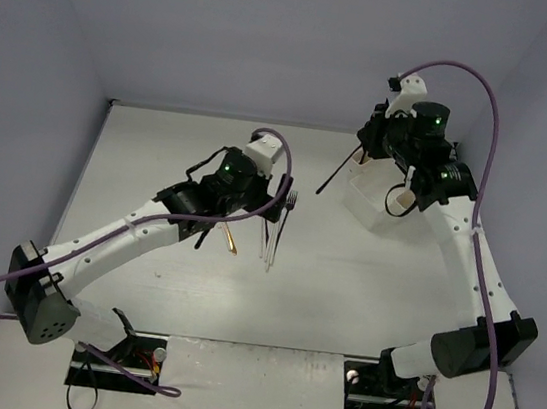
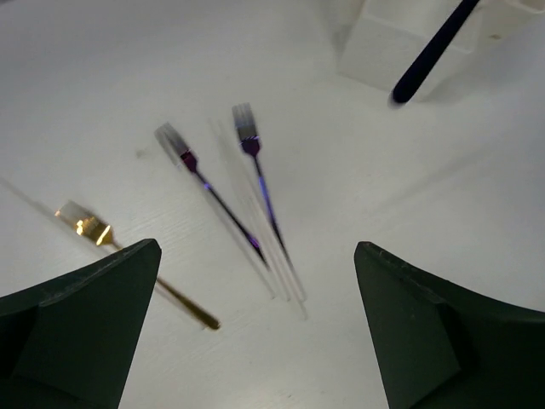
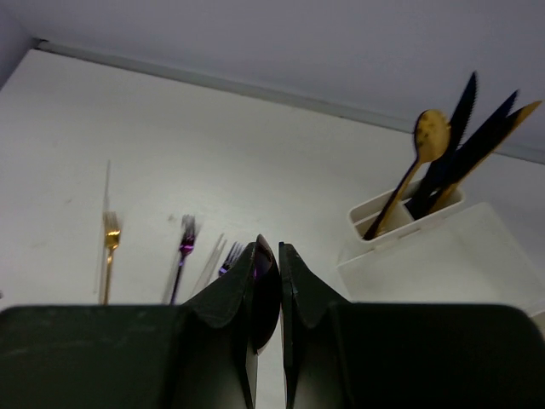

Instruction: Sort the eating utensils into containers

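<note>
Left gripper (image 2: 257,256) — jaws wide apart, holding nothing — hangs above the purple forks (image 2: 265,192); right gripper (image 3: 271,256) is closed on a dark utensil (image 1: 336,172).

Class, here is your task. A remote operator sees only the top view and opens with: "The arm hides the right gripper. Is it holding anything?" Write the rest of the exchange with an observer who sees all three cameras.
Observer: Yes. The right wrist view shows the right gripper shut on a dark utensil.
Operator: And the left one?
Observer: The left gripper is open and holds nothing. A gold fork and two purple forks lie on the table below it.
Operator: What is in the cup?
Observer: A gold spoon and dark knives stand in the cup.
</note>
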You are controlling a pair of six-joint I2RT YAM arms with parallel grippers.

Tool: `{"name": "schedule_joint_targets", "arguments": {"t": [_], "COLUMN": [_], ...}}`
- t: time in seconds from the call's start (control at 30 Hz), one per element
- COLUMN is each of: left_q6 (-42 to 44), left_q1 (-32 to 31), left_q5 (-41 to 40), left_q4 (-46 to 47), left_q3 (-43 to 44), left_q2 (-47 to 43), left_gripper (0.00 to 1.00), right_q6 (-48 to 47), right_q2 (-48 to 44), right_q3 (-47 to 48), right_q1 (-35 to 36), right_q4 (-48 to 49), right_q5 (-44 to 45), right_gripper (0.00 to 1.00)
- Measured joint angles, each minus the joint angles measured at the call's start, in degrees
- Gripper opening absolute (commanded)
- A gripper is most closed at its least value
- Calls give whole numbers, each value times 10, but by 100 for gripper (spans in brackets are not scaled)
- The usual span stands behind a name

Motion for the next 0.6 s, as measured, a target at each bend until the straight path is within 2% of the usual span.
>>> {"name": "schedule_joint_targets", "arguments": {"t": [0.3, 0.6], "left_q6": [-37, -46], "left_q1": [128, 171], "left_q5": [-36, -49], "left_q4": [-79, -151], "left_q3": [-157, -222], "left_q2": [-118, -178], "left_gripper": [97, 97], "right_q6": [-84, -139], "right_q2": [156, 291], "right_q3": [183, 279], "right_q1": [-23, -44], "right_q4": [14, 22], "right_q5": [90, 145], "right_gripper": [0, 0]}}
